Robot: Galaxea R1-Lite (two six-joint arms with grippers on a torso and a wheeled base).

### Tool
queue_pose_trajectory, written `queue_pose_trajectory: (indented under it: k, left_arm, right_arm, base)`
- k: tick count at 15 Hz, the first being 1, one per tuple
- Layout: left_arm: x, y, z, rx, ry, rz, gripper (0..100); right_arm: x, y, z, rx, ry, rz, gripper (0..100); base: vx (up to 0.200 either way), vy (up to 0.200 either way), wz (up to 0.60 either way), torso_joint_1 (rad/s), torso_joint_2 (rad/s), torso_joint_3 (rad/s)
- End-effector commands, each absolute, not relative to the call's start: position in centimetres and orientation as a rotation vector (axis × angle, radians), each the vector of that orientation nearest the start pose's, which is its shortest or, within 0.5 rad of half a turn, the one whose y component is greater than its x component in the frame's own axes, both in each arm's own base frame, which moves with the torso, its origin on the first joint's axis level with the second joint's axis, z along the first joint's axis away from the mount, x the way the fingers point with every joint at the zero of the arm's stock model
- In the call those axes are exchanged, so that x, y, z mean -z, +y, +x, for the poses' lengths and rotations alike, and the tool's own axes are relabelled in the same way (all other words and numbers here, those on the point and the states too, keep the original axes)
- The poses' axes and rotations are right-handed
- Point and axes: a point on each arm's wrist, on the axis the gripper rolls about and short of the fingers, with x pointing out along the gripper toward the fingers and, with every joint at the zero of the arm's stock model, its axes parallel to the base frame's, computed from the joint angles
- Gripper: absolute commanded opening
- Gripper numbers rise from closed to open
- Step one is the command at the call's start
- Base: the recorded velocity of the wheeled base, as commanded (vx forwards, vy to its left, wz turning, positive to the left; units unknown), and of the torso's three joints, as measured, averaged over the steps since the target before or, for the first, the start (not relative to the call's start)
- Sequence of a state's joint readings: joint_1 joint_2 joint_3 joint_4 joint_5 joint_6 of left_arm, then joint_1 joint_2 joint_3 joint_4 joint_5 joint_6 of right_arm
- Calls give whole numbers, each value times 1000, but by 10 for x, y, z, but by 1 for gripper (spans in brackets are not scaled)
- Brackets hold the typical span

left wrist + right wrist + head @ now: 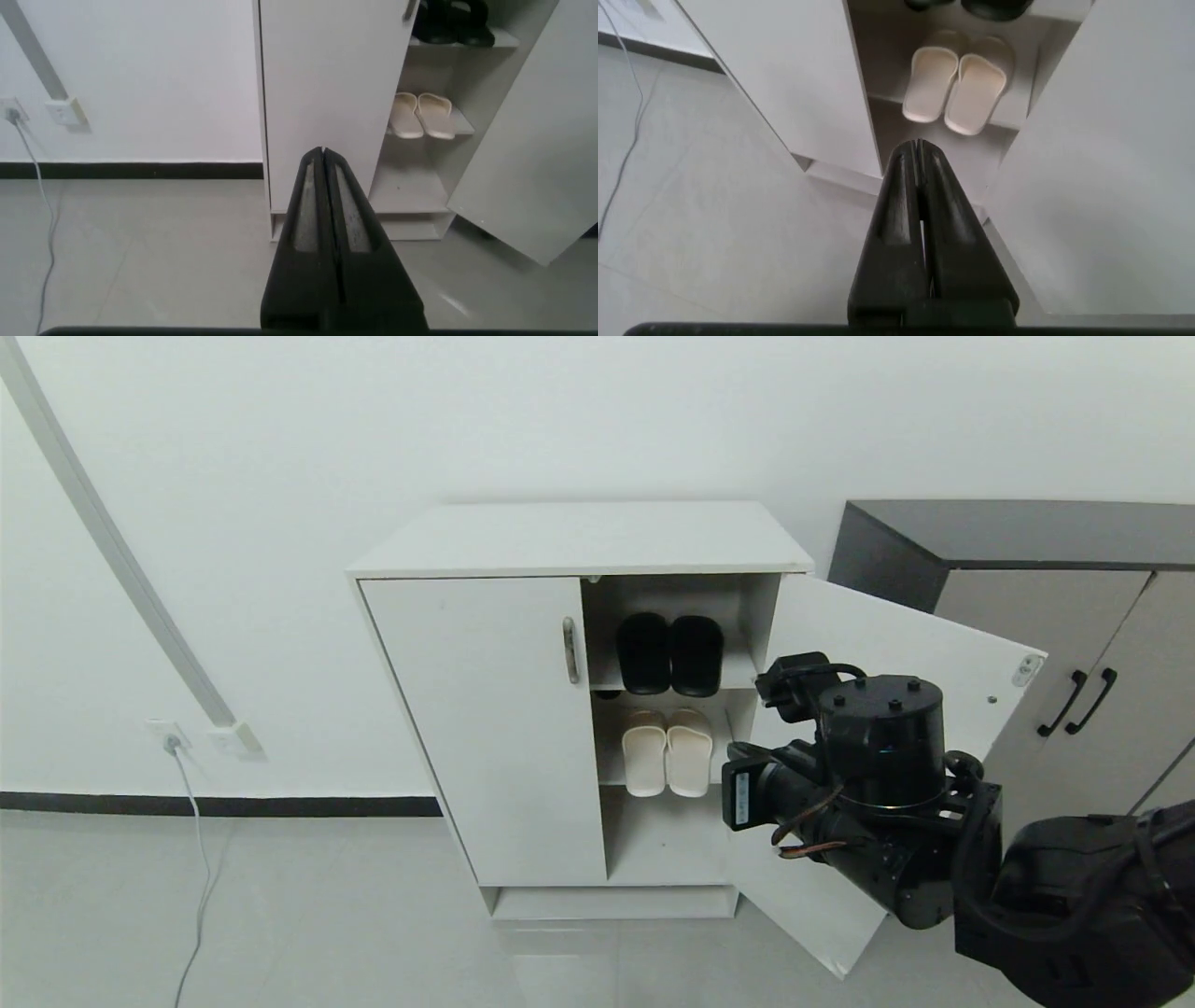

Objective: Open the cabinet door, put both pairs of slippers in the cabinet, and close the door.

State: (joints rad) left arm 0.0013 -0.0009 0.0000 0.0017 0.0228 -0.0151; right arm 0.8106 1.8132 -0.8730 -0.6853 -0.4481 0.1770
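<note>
The white cabinet (579,537) stands against the wall with its left door (485,728) closed and its right door (896,644) swung wide open. A black pair of slippers (669,653) sits on the top shelf, and a white pair (667,751) sits on the shelf below. My right arm (878,756) hangs in front of the open door's inner face. My right gripper (920,145) is shut and empty, aimed below the white slippers (957,86). My left gripper (323,151) is shut and empty, held back from the closed door, with the white slippers (422,115) beyond it.
A grey cabinet (1046,616) with black handles stands just right of the open door. A wall socket (173,739) with a cable (201,859) trailing on the floor is at the left. Bare tiled floor (327,933) lies before the cabinet.
</note>
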Motion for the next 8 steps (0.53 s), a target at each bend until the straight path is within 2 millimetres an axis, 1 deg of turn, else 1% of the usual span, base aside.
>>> queue_pose_trajectory:
  k: [1,8]
  left_arm:
    - [-75,0,-23,-25,1,-15,0]
    - [-75,0,-23,-25,1,-15,0]
  right_arm:
    - [-168,235,236,-341,240,21,0]
    - [-167,234,236,-341,244,18,0]
  base:
    - [0,0,0,178,-481,-310]
    - [0,0,0,198,-513,-317]
